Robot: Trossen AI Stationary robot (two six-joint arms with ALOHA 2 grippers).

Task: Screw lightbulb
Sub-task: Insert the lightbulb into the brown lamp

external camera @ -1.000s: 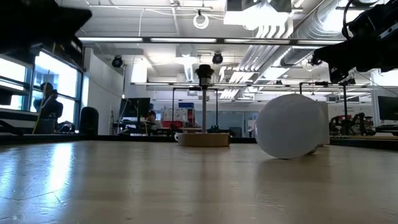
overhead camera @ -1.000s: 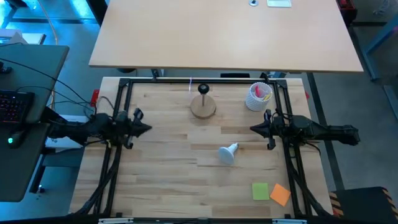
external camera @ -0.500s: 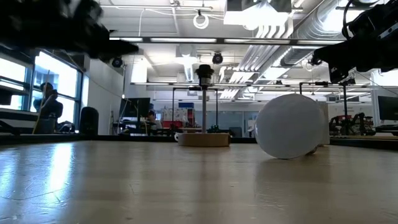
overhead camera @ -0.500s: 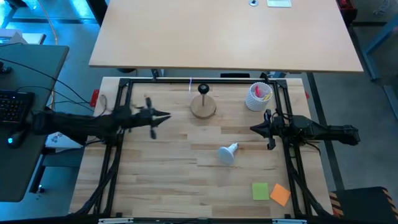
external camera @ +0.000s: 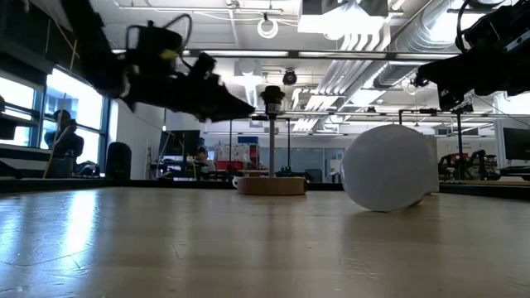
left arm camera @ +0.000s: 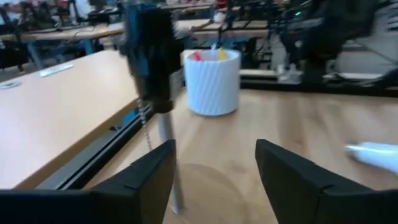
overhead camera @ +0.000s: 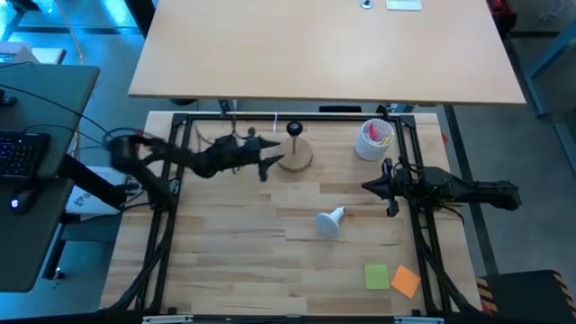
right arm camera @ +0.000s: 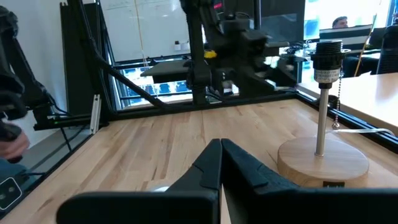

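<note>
Just beside the wooden stand (overhead camera: 294,155), left gripper (overhead camera: 273,158) hovers with jaws spread, nothing between them. Lightbulb (overhead camera: 330,221) lies on its side on the table (overhead camera: 234,270), well apart from those jaws, nearer the right gripper (overhead camera: 367,186), whose jaws are closed and empty.

We see the lightbulb (left arm camera: 375,154) only as a blur cut by the left wrist view's edge, and in the low view its globe (external camera: 389,168) hides its base. We can make out the cup's (overhead camera: 374,139) coloured contents
</note>
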